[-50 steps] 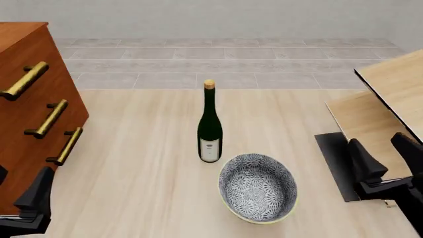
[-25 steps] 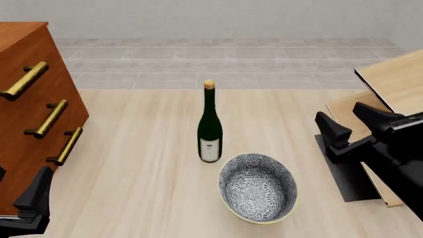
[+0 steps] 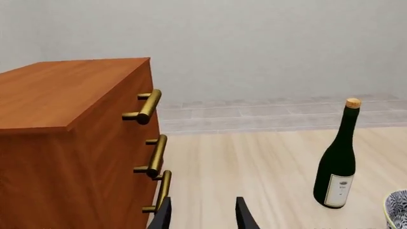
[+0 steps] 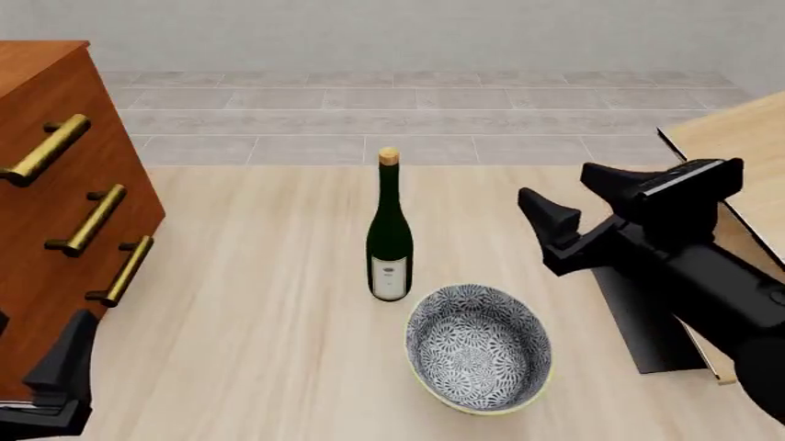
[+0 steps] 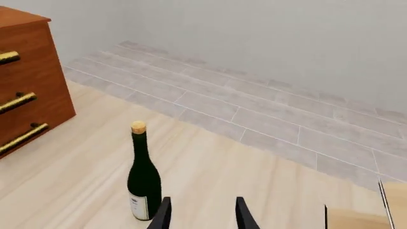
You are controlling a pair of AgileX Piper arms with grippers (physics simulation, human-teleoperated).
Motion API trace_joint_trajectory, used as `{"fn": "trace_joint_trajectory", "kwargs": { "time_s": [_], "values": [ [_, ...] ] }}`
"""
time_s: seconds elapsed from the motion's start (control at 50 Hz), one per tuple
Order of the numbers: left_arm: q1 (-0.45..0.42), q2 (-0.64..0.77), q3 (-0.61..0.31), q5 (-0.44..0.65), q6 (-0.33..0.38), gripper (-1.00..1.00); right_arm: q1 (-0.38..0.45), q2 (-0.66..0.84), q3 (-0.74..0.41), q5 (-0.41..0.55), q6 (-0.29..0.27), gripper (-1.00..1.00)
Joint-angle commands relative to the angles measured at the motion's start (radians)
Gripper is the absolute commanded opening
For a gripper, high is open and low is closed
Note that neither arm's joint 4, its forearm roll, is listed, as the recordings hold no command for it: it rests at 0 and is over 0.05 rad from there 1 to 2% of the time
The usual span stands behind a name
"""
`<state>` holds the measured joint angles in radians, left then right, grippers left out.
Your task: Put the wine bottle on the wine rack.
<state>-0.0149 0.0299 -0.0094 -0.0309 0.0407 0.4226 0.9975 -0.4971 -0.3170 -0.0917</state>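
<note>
i'm swinging the right gripper [image 4: 586, 196], released and empty, from 4 o'clock toward the wine bottle [image 4: 390, 237]; grasp is coming.

Even, bright, diffuse light fills every view; renders are sharp edge to edge, with only faint soft shadows and no glare.

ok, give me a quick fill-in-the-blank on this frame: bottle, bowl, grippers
1. The wine bottle stands ____ on the table, with its cork on top.
2. The patterned bowl sits beside the bottle and has ____ in it.
3. The right gripper has its jaws ____ and holds nothing.
4. The left gripper sits low beside the drawer ____.

Missing words: upright; nothing; open; cabinet
</note>
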Motion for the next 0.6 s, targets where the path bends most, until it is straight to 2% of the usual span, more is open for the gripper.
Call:
{"fn": "trace_joint_trajectory", "kwargs": {
  "time_s": [0.02,0.36,0.6],
  "values": [
    [0.006,-0.020,0.004,0.019,0.003,1.00,0.067,0.066,-0.067,0.018,-0.008,1.00],
    [0.003,-0.028,0.007,0.032,0.023,1.00,0.112,0.159,-0.142,0.020,0.021,1.00],
    [-0.001,-0.029,0.009,0.029,0.020,1.00,0.130,0.231,-0.183,-0.008,0.014,1.00]
  ]
}}
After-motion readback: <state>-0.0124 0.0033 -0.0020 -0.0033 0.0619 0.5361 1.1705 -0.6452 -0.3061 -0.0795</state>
